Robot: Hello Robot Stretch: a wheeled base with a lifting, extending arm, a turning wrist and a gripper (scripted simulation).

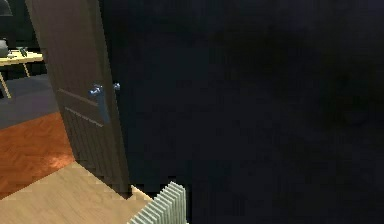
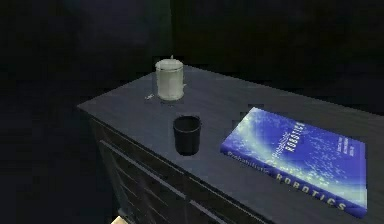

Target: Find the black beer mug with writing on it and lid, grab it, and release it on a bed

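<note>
A small black cup-shaped thing [image 2: 186,135] stands near the front edge of a dark dresser top [image 2: 120,105] in the arm side view. I make out no lid or writing on it. Behind it, farther out on the same top, stands a pale grey cylinder [image 2: 170,80] with a small knob on top.
A blue book [image 2: 300,145] lies flat on the dresser's right part. The dresser front has dark drawers [image 2: 140,185]. In the forward view a brown door [image 1: 85,90] stands ajar against a dark wall, with a white ribbed radiator [image 1: 160,210] low down and a table [image 1: 20,60] far left.
</note>
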